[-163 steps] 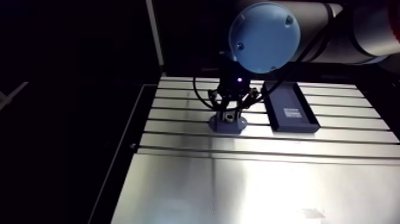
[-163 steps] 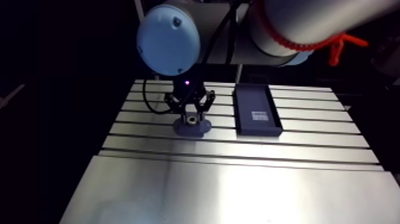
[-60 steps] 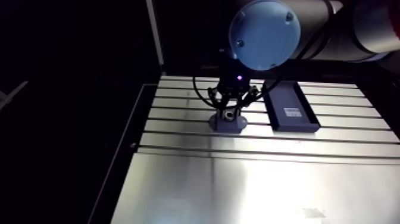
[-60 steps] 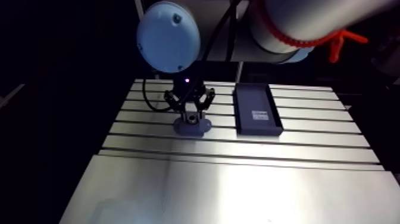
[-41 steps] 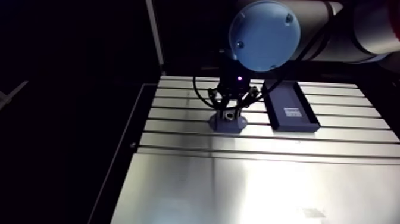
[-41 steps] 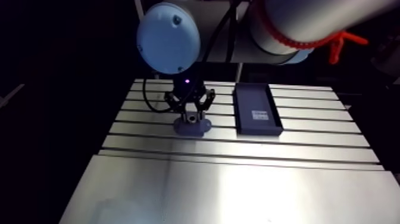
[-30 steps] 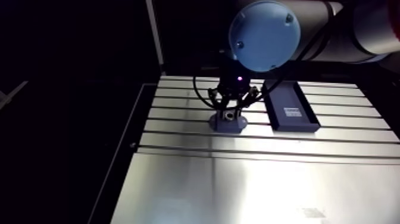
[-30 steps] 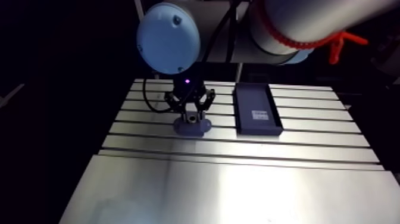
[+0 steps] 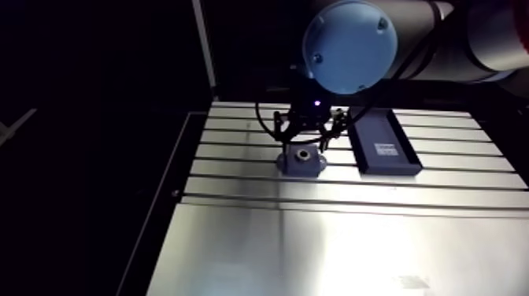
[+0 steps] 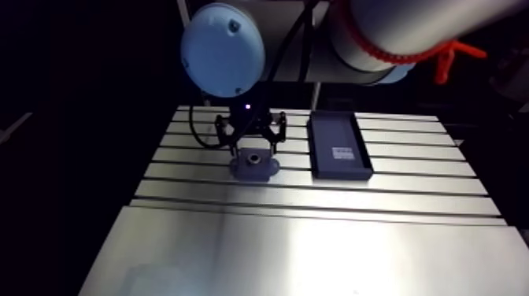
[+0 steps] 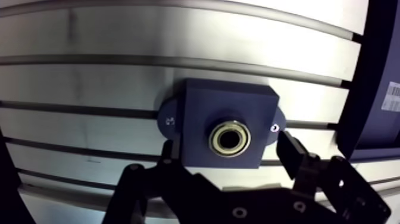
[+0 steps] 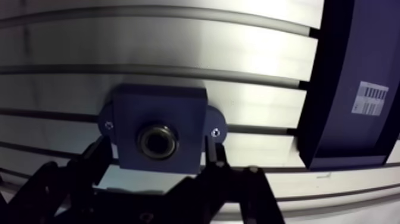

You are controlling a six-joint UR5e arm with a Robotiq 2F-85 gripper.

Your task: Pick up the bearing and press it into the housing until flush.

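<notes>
Steel ring bearing (image 11: 230, 137) seen standing proud of dark-blue square housing (image 11: 202, 113) — not yet flush; black two-finger gripper (image 11: 228, 154) spread apart, nothing held — pressing the bearing down still left.

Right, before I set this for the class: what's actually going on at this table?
A single robot arm is working on a bearing press-fit. The bearing sits in the bore of the dark blue housing on the slotted table, still sticking up above the housing's face. The end effector hangs just above, open, its fingers straddling the housing and holding nothing. A dark tray lies beside the housing.
</notes>
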